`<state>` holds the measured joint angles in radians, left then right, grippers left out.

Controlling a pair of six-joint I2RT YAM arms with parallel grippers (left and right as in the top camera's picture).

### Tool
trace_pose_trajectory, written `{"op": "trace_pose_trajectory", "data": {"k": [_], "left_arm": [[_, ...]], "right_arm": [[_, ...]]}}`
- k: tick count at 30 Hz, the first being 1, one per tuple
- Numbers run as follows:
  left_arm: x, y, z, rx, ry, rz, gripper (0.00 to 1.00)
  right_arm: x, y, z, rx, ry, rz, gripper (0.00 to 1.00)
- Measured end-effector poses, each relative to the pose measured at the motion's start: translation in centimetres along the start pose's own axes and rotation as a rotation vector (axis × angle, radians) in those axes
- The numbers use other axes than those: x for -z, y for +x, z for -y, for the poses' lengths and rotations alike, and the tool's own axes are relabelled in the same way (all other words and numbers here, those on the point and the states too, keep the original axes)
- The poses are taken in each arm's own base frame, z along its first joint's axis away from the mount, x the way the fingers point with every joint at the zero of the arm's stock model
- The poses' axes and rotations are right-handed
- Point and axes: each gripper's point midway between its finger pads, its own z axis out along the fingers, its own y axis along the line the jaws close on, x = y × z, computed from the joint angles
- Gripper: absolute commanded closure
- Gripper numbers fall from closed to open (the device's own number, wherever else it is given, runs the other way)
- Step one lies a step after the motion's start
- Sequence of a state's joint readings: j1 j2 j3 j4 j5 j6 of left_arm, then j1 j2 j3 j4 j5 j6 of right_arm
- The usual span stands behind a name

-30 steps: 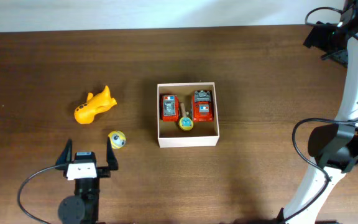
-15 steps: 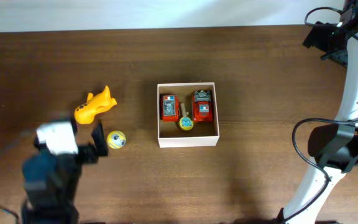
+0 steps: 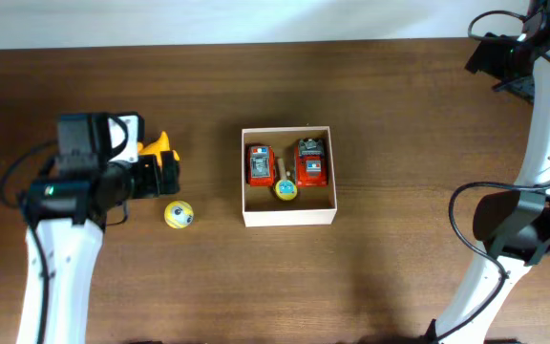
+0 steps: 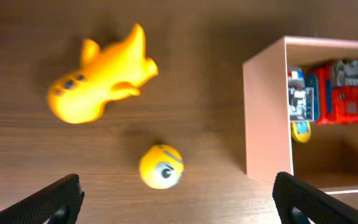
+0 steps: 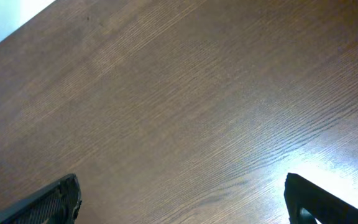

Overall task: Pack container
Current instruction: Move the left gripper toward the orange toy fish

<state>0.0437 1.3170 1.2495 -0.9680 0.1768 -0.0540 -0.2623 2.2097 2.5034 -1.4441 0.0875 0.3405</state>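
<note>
My left gripper point(image 4: 178, 200) hangs wide open over the plane point(image 4: 101, 81) and ball point(image 4: 161, 166). I'd centre on one toy, drop straight down and close across its middle. The container point(image 3: 289, 219) sits mid-table to their right, with red toys point(image 3: 260, 165) and a disc point(image 3: 285, 189) inside. My right gripper point(image 5: 182, 198) is wide open too, over the table point(image 5: 166, 93) at far right.

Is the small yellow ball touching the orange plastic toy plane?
Apart. The left wrist view shows a strip of wooden table between the small yellow ball and the orange plastic toy plane.
</note>
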Motion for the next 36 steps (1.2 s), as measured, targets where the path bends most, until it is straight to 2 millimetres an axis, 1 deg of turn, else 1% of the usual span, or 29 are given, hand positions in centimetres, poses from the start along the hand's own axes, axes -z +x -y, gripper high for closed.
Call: {"op": "trace_pose_trajectory", "data": {"k": [2, 5, 7, 8, 10, 12, 13, 14, 16, 17, 20, 22, 23, 26, 30, 31, 32, 33, 36], "left_arm": [[-1.4, 0.2, 0.2, 0.007, 0.027, -0.039, 0.01], [-3.4, -0.2, 0.5, 0.013, 0.061, -0.062, 0.01], [-4.4, -1.1, 0.6, 0.011, 0.078, -0.04, 0.01], [-4.7, -1.9, 0.6, 0.006, 0.081, -0.014, 0.03], [-4.9, -3.2, 0.6, 0.012, 0.077, 0.039, 0.03], [-4.9, -4.4, 0.1, 0.041, 0.048, 0.086, 0.1], [-4.8, -4.8, -0.3, 0.056, 0.029, 0.102, 0.17], [-4.8, -5.2, -0.8, 0.09, -0.001, 0.12, 0.21], [-4.7, -5.4, -1.7, 0.144, -0.051, 0.131, 0.26], [-4.7, -5.4, -2.1, 0.163, -0.07, 0.133, 0.28], [-5.5, -5.2, -2.8, 0.208, -0.11, 0.121, 0.27], [-6.6, -4.7, -3.0, 0.219, -0.127, 0.091, 0.26], [-7.3, -4.4, -2.9, 0.22, -0.131, 0.072, 0.23], [-9.6, -3.3, -2.4, 0.214, -0.142, 0.01, 0.23], [-11.8, -1.8, -2.0, 0.22, -0.164, -0.058, 0.24], [-12.2, -1.4, -2.2, 0.233, -0.18, -0.076, 0.25], [-12.3, -1.0, -2.4, 0.247, -0.197, -0.088, 0.28], [-12.5, -0.7, -2.7, 0.259, -0.209, -0.099, 0.28], [-12.7, -0.2, -3.4, 0.294, -0.252, -0.112, 0.3]], "right_arm": [[0.0, 0.0, 0.0, 0.0, 0.0, 0.0, 0.01], [0.0, 0.0, 0.0, 0.0, 0.0, 0.0, 0.01], [0.0, 0.0, 0.0, 0.0, 0.0, 0.0, 0.01], [0.0, 0.0, 0.0, 0.0, 0.0, 0.0, 0.01], [0.0, 0.0, 0.0, 0.001, 0.0, 0.0, 0.01], [0.0, 0.0, 0.0, 0.0, 0.0, 0.0, 0.01], [0.0, 0.0, 0.0, 0.0, 0.0, 0.0, 0.01], [0.0, 0.0, 0.0, 0.0, 0.0, 0.0, 0.01], [0.0, 0.0, 0.0, 0.0, 0.0, 0.0, 0.01], [0.0, 0.0, 0.0, 0.0, 0.0, 0.0, 0.01], [0.0, 0.0, 0.0, 0.0, 0.0, 0.0, 0.01], [0.0, 0.0, 0.0, 0.0, 0.0, 0.0, 0.01], [0.0, 0.0, 0.0, 0.0, 0.0, 0.0, 0.01], [0.0, 0.0, 0.0, 0.0, 0.0, 0.0, 0.01], [0.0, 0.0, 0.0, 0.0, 0.0, 0.0, 0.01], [0.0, 0.0, 0.0, 0.001, 0.0, 0.0, 0.01], [0.0, 0.0, 0.0, 0.0, 0.0, 0.0, 0.01], [0.0, 0.0, 0.0, 0.0, 0.0, 0.0, 0.01], [0.0, 0.0, 0.0, 0.0, 0.0, 0.0, 0.01]]}}
